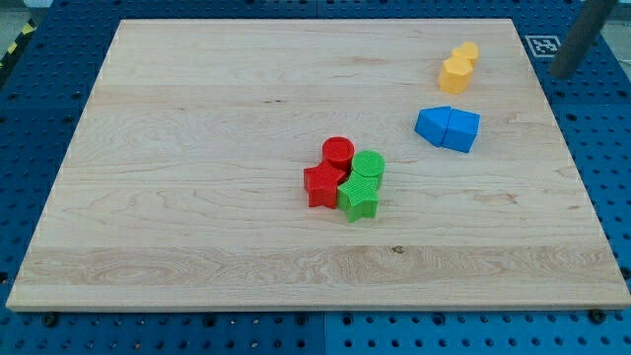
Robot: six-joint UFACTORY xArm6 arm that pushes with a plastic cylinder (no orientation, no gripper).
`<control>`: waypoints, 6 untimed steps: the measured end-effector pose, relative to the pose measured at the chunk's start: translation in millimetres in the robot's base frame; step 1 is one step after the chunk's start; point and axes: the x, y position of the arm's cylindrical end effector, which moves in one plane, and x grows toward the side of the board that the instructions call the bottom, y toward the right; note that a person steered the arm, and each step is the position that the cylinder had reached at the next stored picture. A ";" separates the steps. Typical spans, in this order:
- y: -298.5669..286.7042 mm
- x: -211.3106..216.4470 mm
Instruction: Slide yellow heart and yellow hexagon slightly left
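Two yellow blocks touch each other at the view's upper right of the wooden board (pixel 197 148). The lower, larger one looks like the yellow hexagon (pixel 455 75). The smaller one just above and right of it looks like the yellow heart (pixel 468 50). My dark rod comes in from the view's top right corner. My tip (pixel 563 71) is off the board's right edge, to the right of both yellow blocks and well apart from them.
Two blue blocks (pixel 449 128) sit side by side just below the yellow pair. Near the middle, a red cylinder (pixel 338 151), red star (pixel 322 184), green cylinder (pixel 369 164) and green star (pixel 359 199) are clustered. A blue pegboard (pixel 601 197) surrounds the board.
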 end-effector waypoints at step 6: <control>-130.7 4.3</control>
